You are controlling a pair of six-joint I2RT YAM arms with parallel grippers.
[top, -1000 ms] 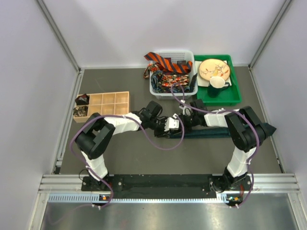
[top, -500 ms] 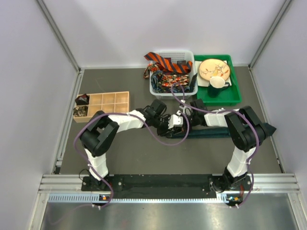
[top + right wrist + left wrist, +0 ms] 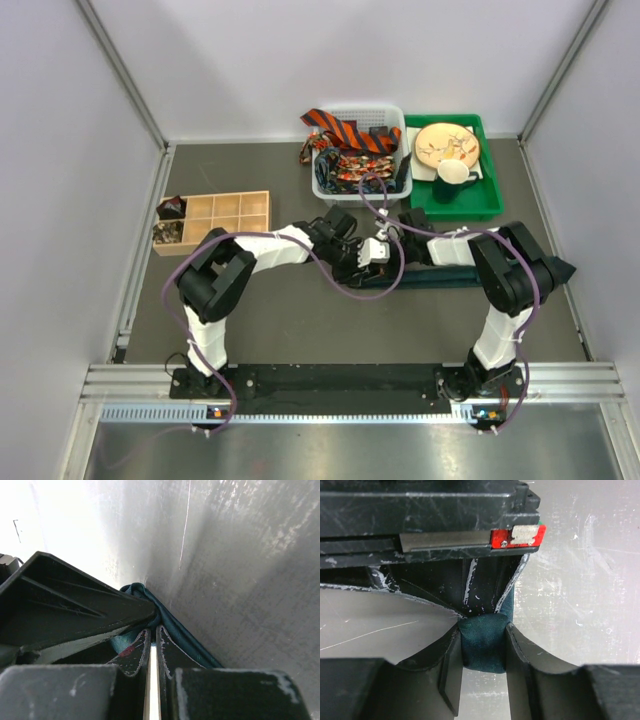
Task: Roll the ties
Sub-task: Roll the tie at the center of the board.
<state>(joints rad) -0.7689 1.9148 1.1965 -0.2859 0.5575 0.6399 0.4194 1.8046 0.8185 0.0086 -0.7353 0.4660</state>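
Left pincer [image 3: 483, 630] is clenched on the started roll of the plain dark teal fabric necktie [image 3: 481, 650], just in front of the white plastic basket [image 3: 322, 186].

Right pincer [image 3: 152, 630] is pressed shut right beside it at the cloth's edge; whether it nips fabric I can't tell. Only the first turns look done, I'd say. Most of that tie lies flat, running rightward in front of the basket. More ties wait: an orange-and-black striped necktie [image 3: 340, 128] over the basket's far rim and dark red-patterned neckties [image 3: 355, 168] inside. A green plastic tray [image 3: 470, 206] sits right of the basket, and a wooden compartment box [image 3: 215, 197] well to its left. Purple robot cables [image 3: 352, 291] loop over the work spot, and the pincers crowd each other.
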